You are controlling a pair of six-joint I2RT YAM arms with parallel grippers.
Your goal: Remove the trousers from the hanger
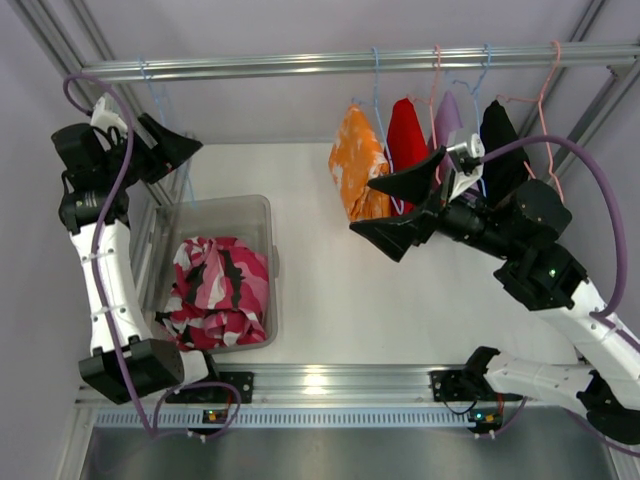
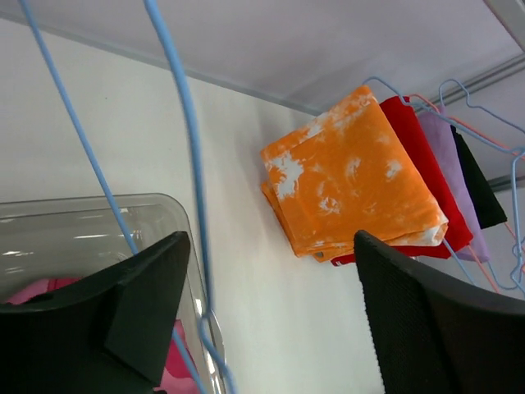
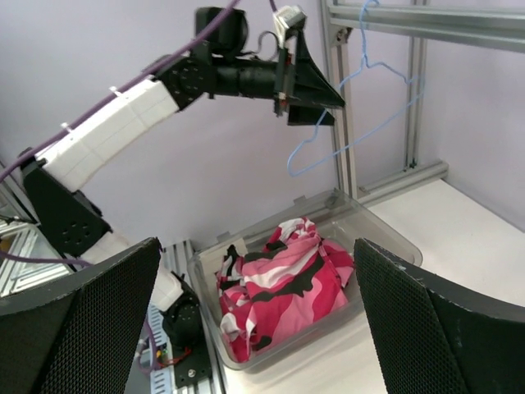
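The crumpled trousers (image 1: pixel 220 285) lie in the bin (image 1: pixel 256 204) at left; the folded trousers (image 1: pixel 357 165) hang from the rail (image 1: pixel 300 65) at right.

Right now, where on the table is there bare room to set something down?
Bare: the white tabletop between the clear bin and the right claw, down to the front rail. Crowded: the bin, filled by the camouflage trousers, and the far right, where the orange trousers and other garments hang packed beside that claw.
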